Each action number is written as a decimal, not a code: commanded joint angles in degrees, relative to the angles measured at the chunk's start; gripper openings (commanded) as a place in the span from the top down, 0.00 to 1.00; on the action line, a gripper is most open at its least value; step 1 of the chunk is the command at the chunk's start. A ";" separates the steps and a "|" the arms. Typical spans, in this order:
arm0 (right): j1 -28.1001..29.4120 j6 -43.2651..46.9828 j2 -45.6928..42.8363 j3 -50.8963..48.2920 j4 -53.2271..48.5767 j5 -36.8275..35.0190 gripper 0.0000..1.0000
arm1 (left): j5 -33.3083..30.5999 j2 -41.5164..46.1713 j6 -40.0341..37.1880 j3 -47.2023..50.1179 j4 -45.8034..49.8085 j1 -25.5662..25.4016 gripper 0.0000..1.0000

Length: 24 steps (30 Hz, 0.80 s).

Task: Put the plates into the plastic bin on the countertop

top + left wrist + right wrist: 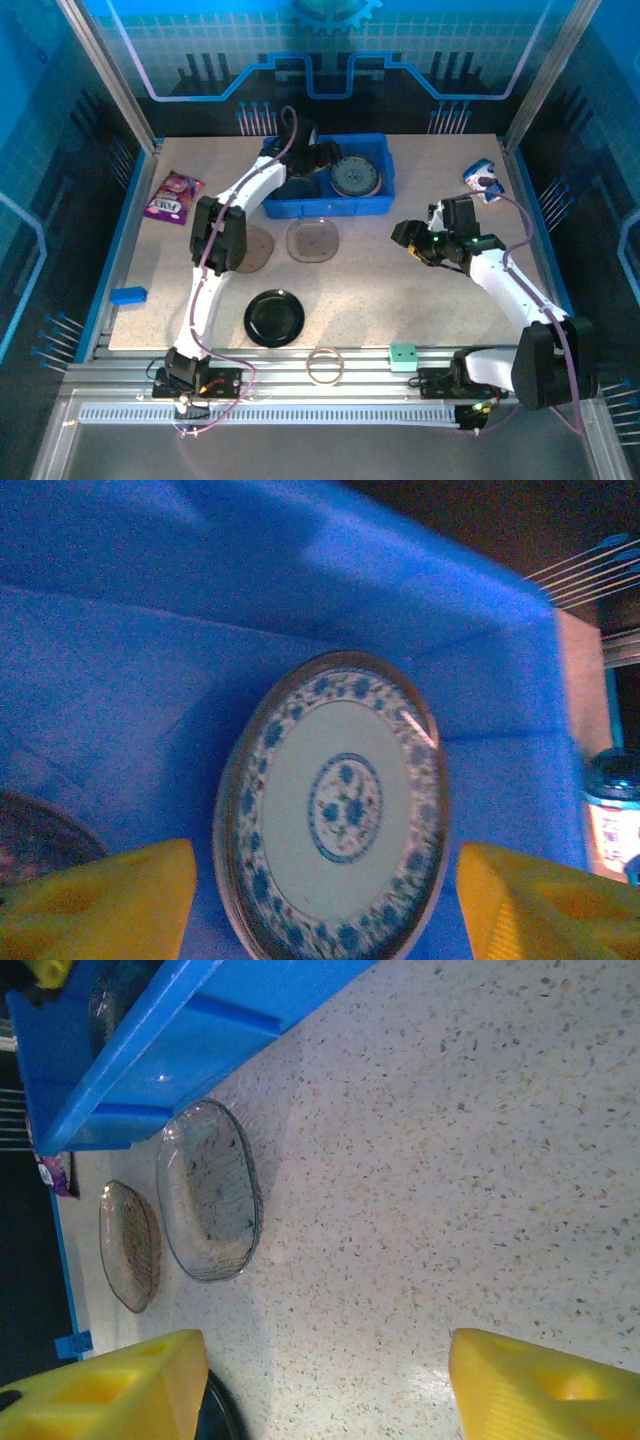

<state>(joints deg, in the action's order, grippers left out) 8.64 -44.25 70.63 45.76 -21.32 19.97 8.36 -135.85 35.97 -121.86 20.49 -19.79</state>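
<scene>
Lab cell: railed countertop (400,300), blue printed panels (200,40)

White arm links (205,290), black joints (222,240), purple cables (288,130), yellow tool fingers (100,900)

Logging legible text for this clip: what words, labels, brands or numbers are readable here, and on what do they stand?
No text can be quoted with confidence.
purple packet: white lettering, too blurred to read.
small container: printed label, too small to read.
blue patterned plate: floral decoration only, no words or numbers.
</scene>
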 commanded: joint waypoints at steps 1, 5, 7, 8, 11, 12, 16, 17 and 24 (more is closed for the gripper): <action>2.28 2.51 -0.78 2.12 0.44 1.11 0.37 | -1.15 11.31 -3.34 4.55 0.03 -0.64 0.30; 5.56 4.43 -0.69 3.20 0.18 2.06 0.41 | -0.83 23.36 -5.05 18.40 -0.59 -1.45 0.30; 7.57 4.91 -0.76 3.14 0.96 3.15 0.43 | -0.06 29.36 -5.45 25.85 -0.65 -1.73 0.31; 8.82 5.14 -0.76 3.14 1.34 3.43 0.44 | 0.05 32.64 -5.79 29.53 -0.17 -1.94 0.30; 12.85 5.11 -0.17 3.19 1.88 3.59 0.52 | 1.14 41.47 -6.05 39.64 1.62 -2.03 0.31; 14.22 4.79 0.18 3.16 2.35 3.74 0.56 | 1.80 44.31 -5.80 42.74 2.54 -2.07 0.32; 19.83 3.73 2.22 2.76 4.81 3.76 0.65 | 4.07 54.34 -5.22 53.06 4.87 -2.02 0.33; 20.93 3.43 3.09 2.62 5.35 3.76 0.66 | 4.27 56.68 -4.99 55.09 5.83 -2.07 0.32; 28.75 3.00 11.28 4.02 8.68 4.65 0.67 | 7.58 69.64 -3.69 67.50 9.48 -2.44 0.32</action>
<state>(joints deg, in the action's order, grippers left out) 35.16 -40.86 79.50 47.68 -15.22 23.22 12.99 -70.37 31.55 -57.39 26.87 -21.93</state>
